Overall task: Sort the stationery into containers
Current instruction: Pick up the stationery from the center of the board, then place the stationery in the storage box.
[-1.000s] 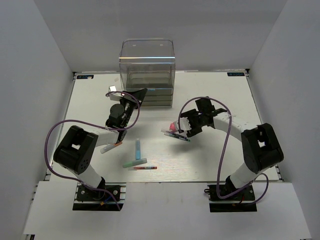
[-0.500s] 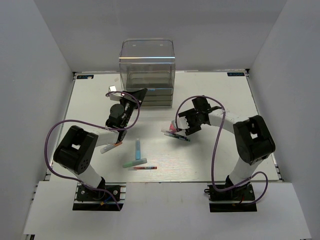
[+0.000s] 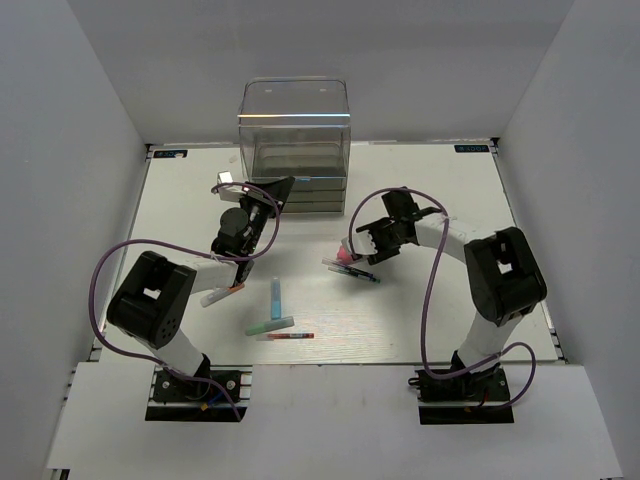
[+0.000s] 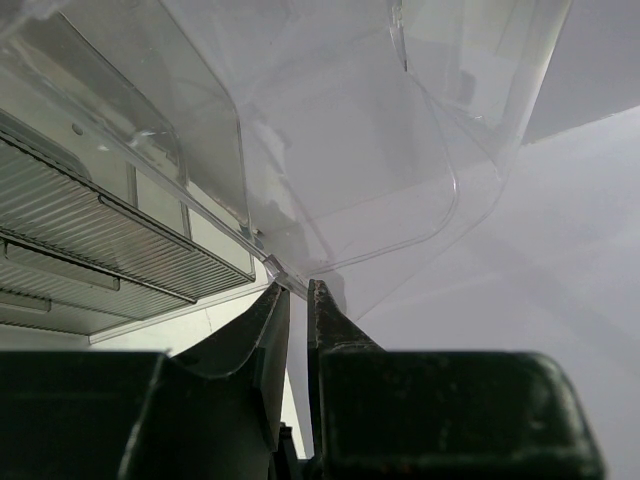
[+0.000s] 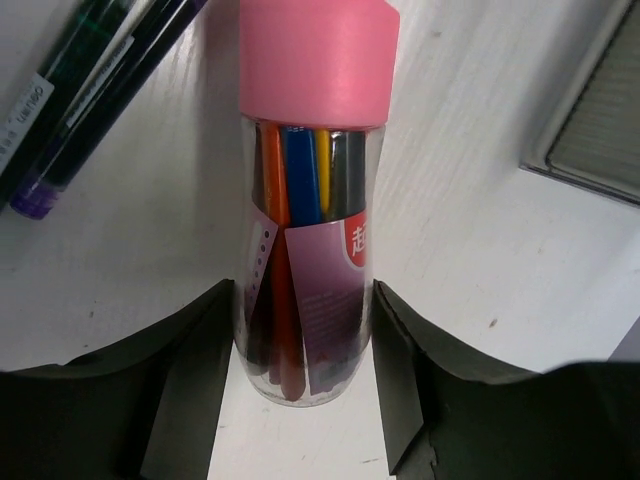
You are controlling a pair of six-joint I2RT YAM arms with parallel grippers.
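Your right claw (image 5: 305, 385) brackets the pink-capped tube (image 5: 312, 200) lying on the tabletop (image 3: 430, 300), fingers touching, grip unconfirmed; your left claw (image 4: 297, 300) pinches the clear box's (image 3: 294, 130) edge; next, squeeze firmly, then lift.

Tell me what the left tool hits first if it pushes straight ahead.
Most likely the clear plastic box: the left tool already has its nearly closed fingertips at the box's thin lower edge, though depth is hard to judge.

The left pincer (image 4: 297, 305) is nearly closed on a thin edge, while the right pincer (image 5: 305, 345) is closed around a pink-capped tube, pointing down.
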